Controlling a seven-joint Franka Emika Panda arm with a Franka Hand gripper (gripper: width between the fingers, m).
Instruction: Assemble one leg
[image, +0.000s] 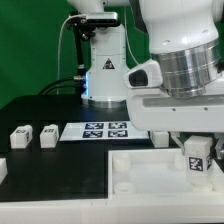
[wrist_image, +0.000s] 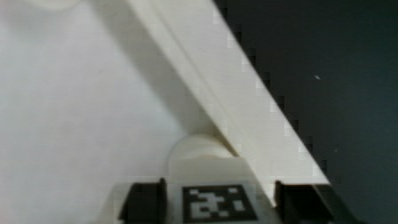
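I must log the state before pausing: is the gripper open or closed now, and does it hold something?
The gripper is closed, holding one leg by the rim of the white tray.

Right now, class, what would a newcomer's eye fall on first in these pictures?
The robot's two-finger gripper holds a small white plastic leg with a black-and-white tag at the large white square tray, on the exterior view's right. More tagged white legs stand on the black table beside the marker board.
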